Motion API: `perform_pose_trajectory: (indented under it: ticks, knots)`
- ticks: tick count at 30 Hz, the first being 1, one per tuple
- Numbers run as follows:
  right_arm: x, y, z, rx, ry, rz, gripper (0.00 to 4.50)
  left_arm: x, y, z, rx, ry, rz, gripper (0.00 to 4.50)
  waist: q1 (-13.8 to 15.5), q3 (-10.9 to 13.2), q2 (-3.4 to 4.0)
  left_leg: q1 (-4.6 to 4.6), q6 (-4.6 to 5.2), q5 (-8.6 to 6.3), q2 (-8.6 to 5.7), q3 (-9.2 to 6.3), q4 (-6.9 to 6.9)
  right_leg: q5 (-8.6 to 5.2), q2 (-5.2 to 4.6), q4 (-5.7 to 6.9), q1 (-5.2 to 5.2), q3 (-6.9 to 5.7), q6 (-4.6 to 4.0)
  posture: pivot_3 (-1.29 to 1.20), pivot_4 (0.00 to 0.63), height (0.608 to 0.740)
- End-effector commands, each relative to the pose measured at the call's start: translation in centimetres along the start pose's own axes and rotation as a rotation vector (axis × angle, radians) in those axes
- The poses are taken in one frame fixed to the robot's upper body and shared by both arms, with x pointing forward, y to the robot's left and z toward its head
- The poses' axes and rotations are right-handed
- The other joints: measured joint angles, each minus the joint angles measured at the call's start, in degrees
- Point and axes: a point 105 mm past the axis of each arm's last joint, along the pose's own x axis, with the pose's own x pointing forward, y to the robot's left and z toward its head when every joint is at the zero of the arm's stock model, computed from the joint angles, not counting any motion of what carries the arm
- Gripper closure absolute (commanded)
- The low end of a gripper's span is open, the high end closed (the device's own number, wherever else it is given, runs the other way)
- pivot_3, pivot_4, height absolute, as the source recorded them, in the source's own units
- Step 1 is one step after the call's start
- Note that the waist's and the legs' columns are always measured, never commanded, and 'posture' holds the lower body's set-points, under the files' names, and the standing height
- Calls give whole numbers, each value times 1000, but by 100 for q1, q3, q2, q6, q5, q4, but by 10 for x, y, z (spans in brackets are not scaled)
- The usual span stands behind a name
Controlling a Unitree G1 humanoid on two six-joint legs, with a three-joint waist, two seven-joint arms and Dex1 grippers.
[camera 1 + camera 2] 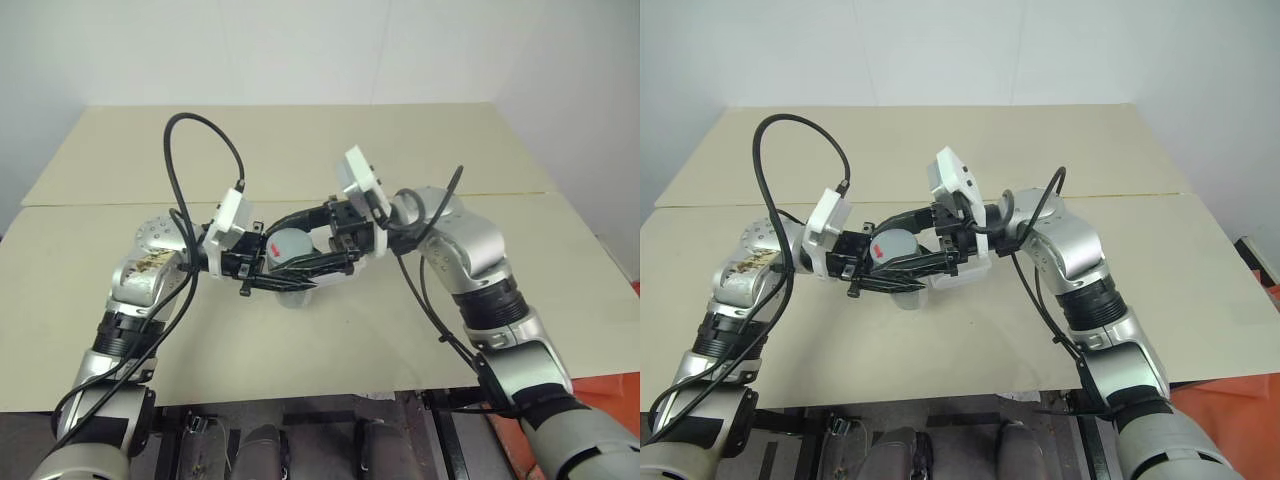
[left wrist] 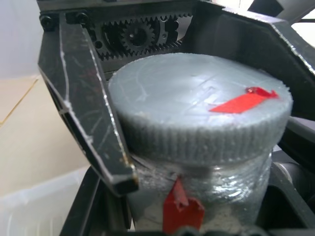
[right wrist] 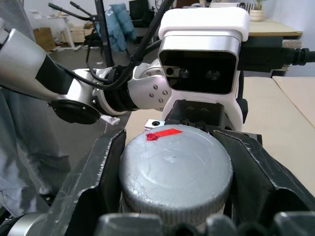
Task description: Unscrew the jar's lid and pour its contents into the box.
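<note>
Grey and ridged, the lid [image 1: 291, 243] sits between the two arms above the beige counter [image 1: 330, 330], a white wall behind. The left gripper [image 1: 300, 283] has its fingers clamped narrow on the jar [image 1: 296, 292] below the lid; the right gripper [image 1: 275, 272] reaches across with its fingers either side of the lid.

In the left wrist view, a black finger [image 2: 83, 98] of the other arm lies against the lid's rim, the jar's clear wall and red label beneath, pale counter beside.

In the right wrist view, the right fingers [image 3: 93, 182] flank the lid, slightly parted, contact uncertain; chairs and clutter stand beyond.
</note>
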Motion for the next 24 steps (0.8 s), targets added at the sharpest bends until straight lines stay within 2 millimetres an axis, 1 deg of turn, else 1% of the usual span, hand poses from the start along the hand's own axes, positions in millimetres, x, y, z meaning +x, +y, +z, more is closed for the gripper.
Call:
perform_pose_trajectory:
  ticks: [1, 2, 6, 9, 12, 16, 17, 21, 24]
  knots:
    - [-3, 2, 20, -91, -19, -20, 199, -8, 2, 11, 35, -24, 41, 2226, 22, 0, 0, -1, -1, 0, 0, -1, 1, 0, 0, 0, 0, -2, 0, 0, 150, 740]
    - [-4, 0, 21, -103, -17, -53, 13, -9, 1, 11, 32, -24, 43, 2226, 22, 0, 1, 0, -1, 0, 0, -1, 1, 0, 0, 0, 1, -2, 0, 0, 150, 740]
    - [-14, -5, 22, -103, -11, -179, 13, -13, 3, 8, 15, -18, 68, 2226, 19, 0, 1, 0, -3, 1, 0, -1, 0, 0, 0, 1, 1, -2, 0, 0, 150, 740]
    - [-25, -4, 27, -108, -1, -293, 13, -20, 8, 5, 1, -9, 110, 2226, 22, 0, 1, 0, -4, 2, 0, -1, 0, 0, 0, 0, 0, -3, 0, 0, 150, 740]
    - [-28, -2, 29, -120, 25, -411, 13, -25, 11, 2, -9, 0, 138, 2226, 8, 0, 1, 1, -6, 3, 0, -1, 0, 0, 0, 2, 0, -3, 0, 0, 150, 740]
    - [-19, 16, 37, -101, 6, -440, 13, -27, 15, -1, -29, 3, 157, 2226, -9, 0, 1, 1, -7, 4, 2, 0, -4, 0, 0, 3, -2, -2, 0, 0, 150, 740]
    - [-16, 17, 37, -87, 9, -454, 13, -26, 16, -1, -29, 2, 157, 2226, -12, 0, 1, 1, -7, 4, 1, 0, -4, 0, 0, 3, -3, -2, 0, 0, 150, 740]
    - [-3, 10, 31, -49, 68, -547, 13, -22, 18, 0, -28, -5, 162, 2226, -2, 0, 1, 1, -7, 4, 1, -1, -1, 0, 0, 5, -1, -2, -1, 0, 150, 740]
    - [3, 5, 25, -34, 118, -609, 13, -22, 18, 0, -27, -8, 166, 2226, 6, 0, 1, 1, -7, 4, 0, -1, -1, 0, 0, 6, -1, -2, -1, 0, 150, 740]
